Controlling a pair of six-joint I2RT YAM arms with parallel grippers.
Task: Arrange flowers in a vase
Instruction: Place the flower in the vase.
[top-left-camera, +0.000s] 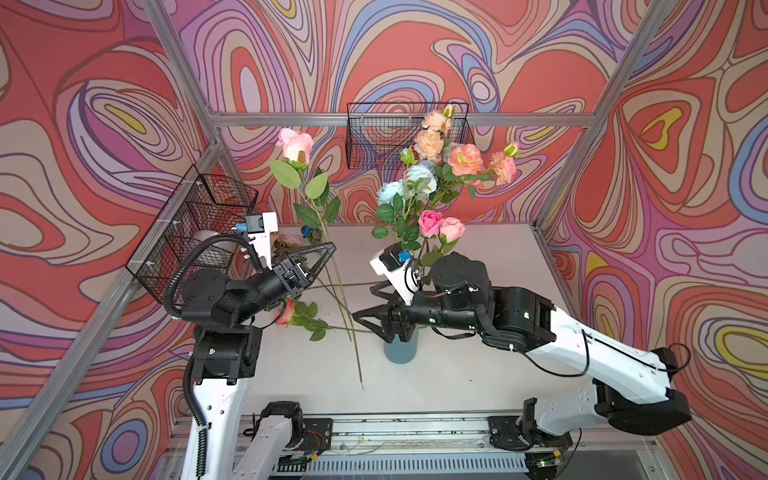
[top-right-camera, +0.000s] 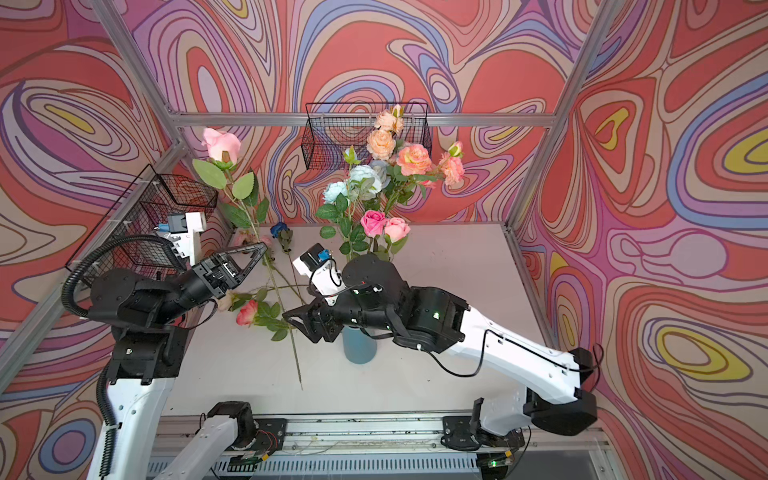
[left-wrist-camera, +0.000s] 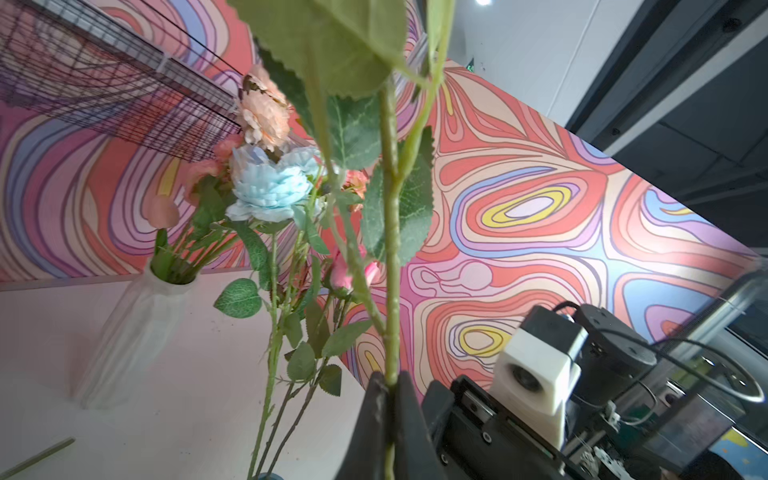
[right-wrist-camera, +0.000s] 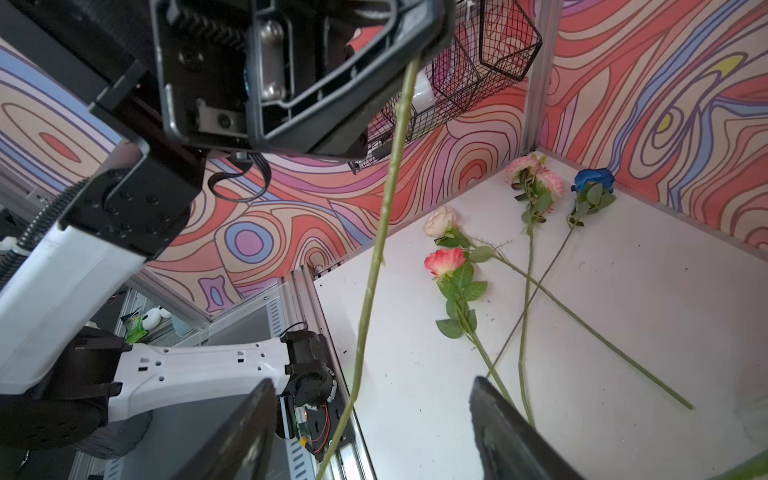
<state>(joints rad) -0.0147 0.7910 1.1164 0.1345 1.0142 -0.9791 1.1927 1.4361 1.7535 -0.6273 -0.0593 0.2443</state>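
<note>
Held flower is a pale pink rose (top-left-camera: 296, 143) with a long green stem (top-left-camera: 320, 216) and big serrated leaves. It stands near upright, head toward 11 o'clock of the table (top-left-camera: 457, 382), bare stem end toward 6. The left gripper (top-left-camera: 329, 248) is clenched on the stem mid-length, and in the left wrist view both fingers (left-wrist-camera: 374, 424) pinch it. The right gripper (top-left-camera: 363, 303) is spread wide with the lower stem between its jaws, clear of both in the right wrist view. A leafy bouquet (top-left-camera: 428, 174) of peach, pale blue and bright pink roses stands in the blue vase (top-left-camera: 400, 353) at 6 o'clock. Lying loose at 9 to 11 o'clock, stems crossing, are a red-pink rose (top-left-camera: 286, 311), cream rose (right-wrist-camera: 439, 220), pink cluster (right-wrist-camera: 534, 178) and deep blue rose (top-left-camera: 306, 231). Wire baskets (top-left-camera: 386, 137) hang on the walls at 10 and 12.
</note>
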